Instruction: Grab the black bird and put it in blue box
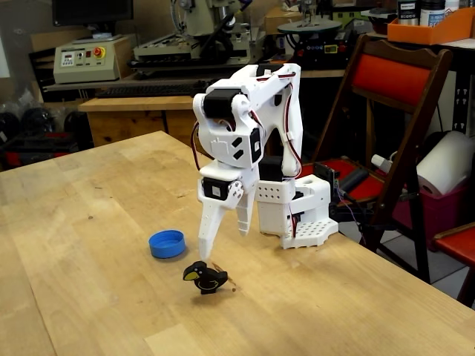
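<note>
Gripper: the white two-finger gripper (223, 243) points down at the table, jaws spread apart with clear space between them, holding nothing; the longer finger's tip hangs just above and behind the bird, not touching it as far as the fixed view shows.
Arm: the white arm (249, 111) folds up and over from its base (293, 211), which sits near the table's right edge in the fixed view; red and black wires run along its upper links.
Black bird: the black bird (204, 277) stands upright on the table, yellow beak toward the view's left, closer to the near edge than the cap, a thin brown stick at its right side.
Blue box: the blue box (166, 243) is a shallow round cap resting open side up on the table, empty, just left of the gripper's long finger and up-left of the bird, apart from both.
Table: the light wooden table (89, 222) carries all of these; its right edge runs diagonally past the base.
Surroundings: a red folding chair (393, 81) stands beyond the right edge, with workshop machines on benches behind.
</note>
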